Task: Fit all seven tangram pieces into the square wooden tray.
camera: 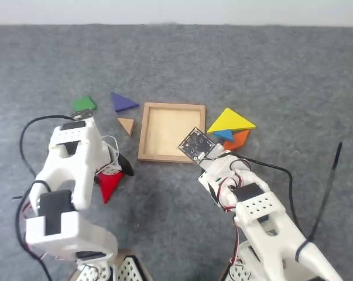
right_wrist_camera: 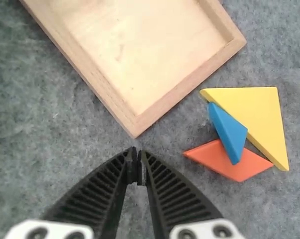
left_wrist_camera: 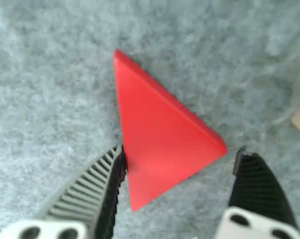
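Tray (camera: 171, 106) mid-mat (camera: 281, 70), between the arms. Left of it, green piece (camera: 84, 104), purple triangle (camera: 123, 102) and tan triangle (camera: 126, 124), each apart. Nearer the left arm, red triangle (left_wrist_camera: 159, 139) flat on the mat, left gripper (left_wrist_camera: 179, 152) over it, jaws open either side. Right of the tray, yellow triangle (right_wrist_camera: 254, 112), orange piece (right_wrist_camera: 224, 162) and blue piece (right_wrist_camera: 228, 130) touching, blue on top. Right gripper (right_wrist_camera: 137, 152) just off the tray's corner, jaws pressed together, holding nothing.
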